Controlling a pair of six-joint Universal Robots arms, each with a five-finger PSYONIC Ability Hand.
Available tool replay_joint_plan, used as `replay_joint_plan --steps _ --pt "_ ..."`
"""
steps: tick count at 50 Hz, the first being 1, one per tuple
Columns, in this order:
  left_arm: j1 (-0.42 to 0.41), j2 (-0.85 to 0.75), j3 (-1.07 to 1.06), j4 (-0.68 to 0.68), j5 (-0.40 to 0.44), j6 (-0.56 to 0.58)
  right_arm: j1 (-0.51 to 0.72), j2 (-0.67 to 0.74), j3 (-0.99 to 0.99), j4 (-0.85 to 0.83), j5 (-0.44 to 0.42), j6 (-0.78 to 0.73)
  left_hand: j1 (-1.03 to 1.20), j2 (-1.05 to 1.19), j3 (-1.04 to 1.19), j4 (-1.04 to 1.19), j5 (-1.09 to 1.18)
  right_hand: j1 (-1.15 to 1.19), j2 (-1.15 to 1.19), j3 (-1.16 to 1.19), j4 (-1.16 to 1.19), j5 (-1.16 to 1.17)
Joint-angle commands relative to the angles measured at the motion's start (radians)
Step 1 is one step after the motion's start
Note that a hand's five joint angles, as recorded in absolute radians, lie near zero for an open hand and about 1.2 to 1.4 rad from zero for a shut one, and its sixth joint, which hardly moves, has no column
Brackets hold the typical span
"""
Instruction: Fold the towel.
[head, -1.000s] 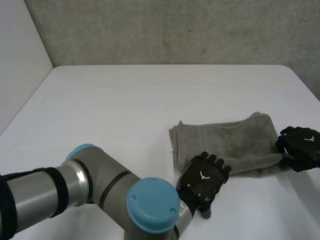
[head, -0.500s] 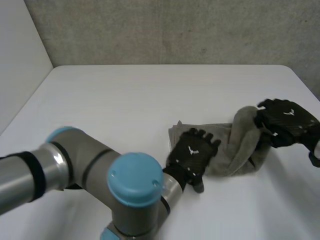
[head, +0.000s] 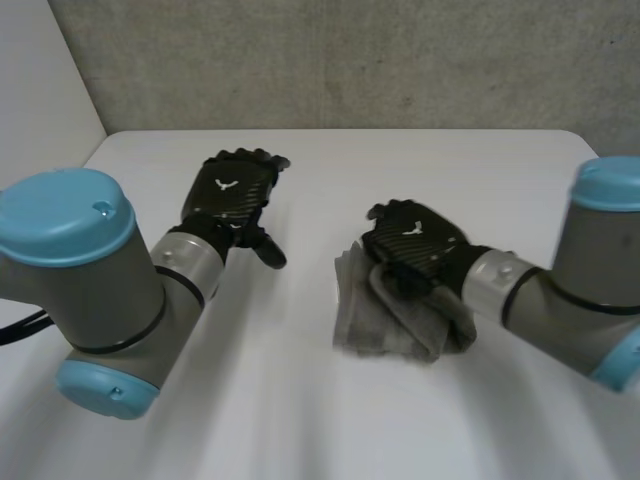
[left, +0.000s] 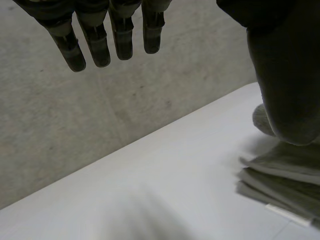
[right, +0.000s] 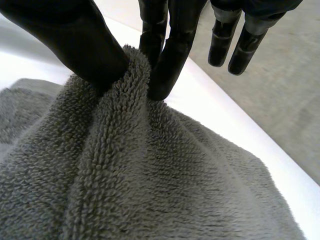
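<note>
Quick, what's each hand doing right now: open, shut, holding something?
Left hand: open, holding nothing, apart from the towel.
Right hand: shut on the towel, pinching a fold of it.

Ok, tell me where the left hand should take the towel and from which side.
Probably the towel's free layered edge, on the side facing the left hand. The right hand pinches a ridge on top between thumb and fingers, so that part is taken. At the free edge the layers lie stacked flat on the table. Come in low from the robot's left, thumb above, fingers sliding under.
</note>
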Motion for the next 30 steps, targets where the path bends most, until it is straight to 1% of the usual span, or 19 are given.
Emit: replay_joint_plan --steps 1,10,15,16,17,18,19,20,21,22,23,24,26,27,29,30 --pt "0.025 -0.004 -0.017 0.002 -0.001 0.000 0.117 0.105 -0.089 0.000 0.046 0.002 -0.115 -0.065 -0.050 -0.056 -0.055 0.120 0.048 -0.035 -0.058 0.063" --pt "0.023 -0.015 -0.034 0.007 -0.001 -0.016 0.174 0.171 -0.123 0.000 0.048 0.002 -0.115 -0.065 -0.050 -0.056 -0.055 0.120 0.048 -0.035 -0.058 0.063" --pt "0.018 -0.023 -0.033 0.014 -0.001 -0.022 0.189 0.198 -0.123 0.000 0.030 0.000 -0.112 -0.062 -0.050 -0.056 -0.052 0.120 0.048 -0.035 -0.058 0.063" --pt "0.015 -0.026 -0.031 0.024 -0.001 -0.022 0.189 0.198 -0.122 0.002 0.024 -0.003 -0.115 -0.065 -0.050 -0.056 -0.055 0.066 -0.006 -0.035 -0.058 0.009" --pt "0.011 -0.027 -0.027 0.031 -0.002 -0.022 0.181 0.191 -0.115 0.003 0.019 0.002 -0.115 -0.065 -0.050 -0.056 -0.055 -0.214 -0.285 -0.035 -0.058 -0.271" --pt "0.011 -0.027 -0.027 0.031 -0.002 -0.022 0.181 0.191 -0.115 0.003 0.019 0.002 -0.115 -0.065 -0.050 -0.056 -0.055 -0.216 -0.288 -0.035 -0.058 -0.273" --pt "0.009 -0.027 -0.022 0.037 -0.002 -0.022 0.178 0.188 -0.103 0.002 0.017 0.005 -0.115 -0.065 -0.050 -0.056 -0.055 -0.693 -0.765 -0.035 -0.058 -0.750" --pt "0.008 -0.027 -0.016 0.042 -0.004 -0.026 0.174 0.168 -0.091 0.005 0.014 0.006 -0.115 -0.065 -0.050 -0.056 -0.055 -1.143 -1.214 -0.035 -0.058 -1.159" --pt "0.008 -0.027 -0.016 0.042 -0.004 -0.027 0.174 0.168 -0.091 0.005 0.014 0.006 -0.115 -0.065 -0.050 -0.056 -0.055 -1.147 -1.219 -0.035 -0.058 -1.159" --pt "0.005 -0.027 -0.008 0.047 -0.007 -0.034 0.163 0.121 -0.077 0.013 0.014 0.009 -0.115 -0.065 -0.050 -0.056 -0.055 -1.275 -1.346 -0.035 -0.058 -1.159" --pt "0.003 -0.027 0.002 0.053 -0.008 -0.048 0.145 0.059 -0.054 0.016 0.017 0.014 -0.115 -0.065 -0.050 -0.056 -0.055 -1.276 -1.348 -0.035 -0.058 -1.159" --pt "0.003 -0.027 0.002 0.053 -0.008 -0.048 0.145 0.059 -0.054 0.016 0.017 0.014 -0.115 -0.065 -0.050 -0.056 -0.055 -1.276 -1.348 -0.035 -0.058 -1.159" --pt "0.000 -0.027 0.019 0.065 -0.008 -0.086 0.087 -0.037 -0.004 0.022 0.016 0.047 -0.115 -0.065 -0.050 -0.056 -0.055 -1.276 -1.348 -0.035 -0.058 -1.159" --pt "0.000 -0.027 0.019 0.065 -0.008 -0.086 0.086 -0.038 -0.003 0.022 0.016 0.048 -0.115 -0.065 -0.050 -0.056 -0.055 -1.276 -1.348 -0.035 -0.058 -1.159" --pt "0.000 -0.027 0.032 0.070 -0.008 -0.103 0.027 -0.111 0.033 0.025 0.020 0.115 -0.115 -0.065 -0.050 -0.056 -0.055 -1.276 -1.348 -0.035 -0.058 -1.159" --pt "0.000 -0.030 0.045 0.074 -0.008 -0.117 0.026 -0.111 0.033 0.025 0.020 0.115 -0.115 -0.065 -0.050 -0.056 -0.055 -1.276 -1.348 -0.035 -0.058 -1.159"
